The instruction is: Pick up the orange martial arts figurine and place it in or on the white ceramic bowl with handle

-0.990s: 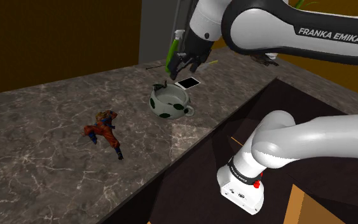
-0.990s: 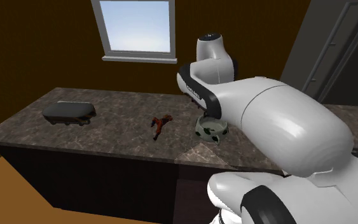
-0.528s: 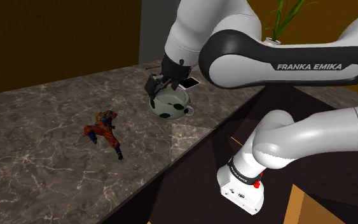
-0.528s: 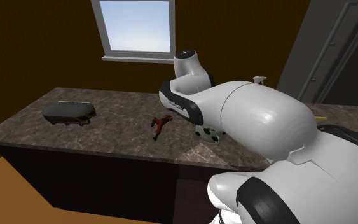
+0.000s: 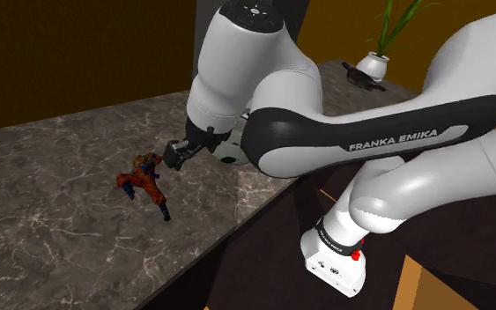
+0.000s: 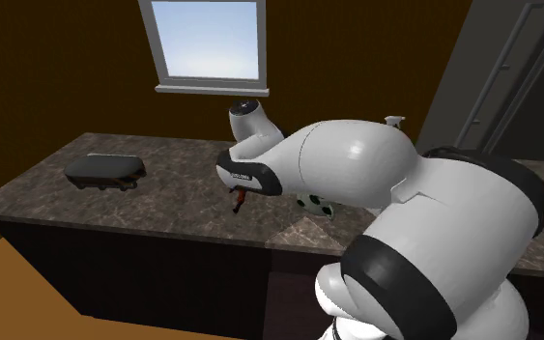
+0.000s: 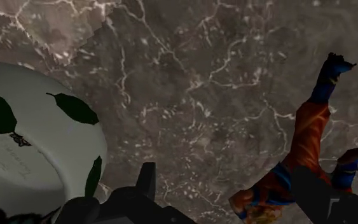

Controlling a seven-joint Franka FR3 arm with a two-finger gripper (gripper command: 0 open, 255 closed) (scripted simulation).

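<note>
The orange and blue figurine [image 5: 144,180] lies flat on the dark marble counter [image 5: 52,229]. My gripper [image 5: 177,156] hangs low just to the shoulder view's right of it, between figurine and bowl. In the wrist view the fingers [image 7: 147,183] stand apart, open, over bare marble around the gripper's middle [image 7: 231,194]. The figurine [image 7: 304,156] lies beside the other finger, not clasped. The white bowl with dark green patches [image 7: 34,143] sits on the opposite side. My arm hides most of the bowl [image 6: 320,204] in the second exterior view, where the figurine [image 6: 241,200] peeks out below the arm.
A dark grey oblong object [image 6: 105,172] rests near the counter's far end in the second exterior view. A potted plant [image 5: 380,58] and a dark item [image 5: 360,76] stand at the back in the shoulder view. The counter edge runs beside the stand [image 5: 334,260].
The arm has swung from above the bowl toward the shoulder view's left and come lower, bringing the gripper next to the figurine. Figurine and bowl have not moved.
</note>
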